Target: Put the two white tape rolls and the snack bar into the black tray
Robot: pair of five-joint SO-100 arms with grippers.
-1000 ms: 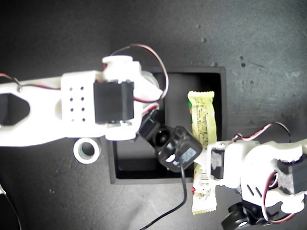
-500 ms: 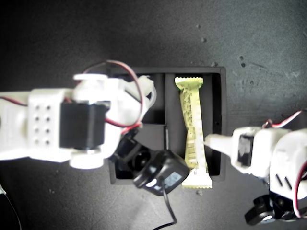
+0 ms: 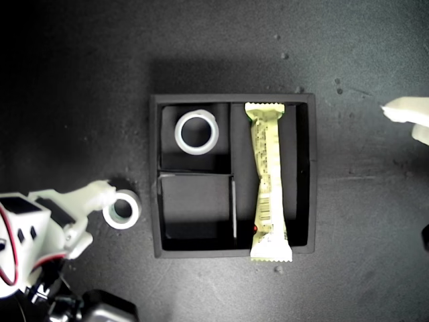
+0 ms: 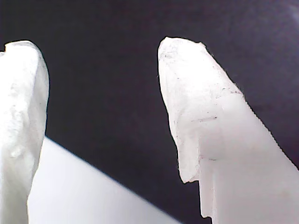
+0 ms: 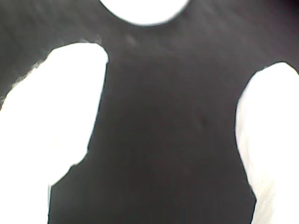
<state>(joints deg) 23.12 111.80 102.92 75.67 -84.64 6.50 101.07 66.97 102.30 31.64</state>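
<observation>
Black tray (image 3: pixel 155 176) on dark table (image 3: pixel 80 67), snack bar (image 3: pixel 267 181) in long compartment, one tape roll (image 3: pixel 196 132) in small compartment, other tape roll (image 3: pixel 122 209) outside beside an arm's white finger, my first gripper (image 4: pixel 103 107) and my second gripper (image 5: pixel 170 126) both spread, empty.

A dark, matte tabletop (image 3: pixel 221 47) with a few pale specks (image 3: pixel 284 56).

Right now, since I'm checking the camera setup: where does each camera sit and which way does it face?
Exterior view: overhead, looking straight down at the black tray; arm at its lower left, white arm part at its right edge.
First wrist view: on my first pincer, facing dark tabletop past open fingers.
Second wrist view: on my second pincer, open, facing tabletop.
Shared: its white round edge is probably the exterior view's loose tape roll.
</observation>
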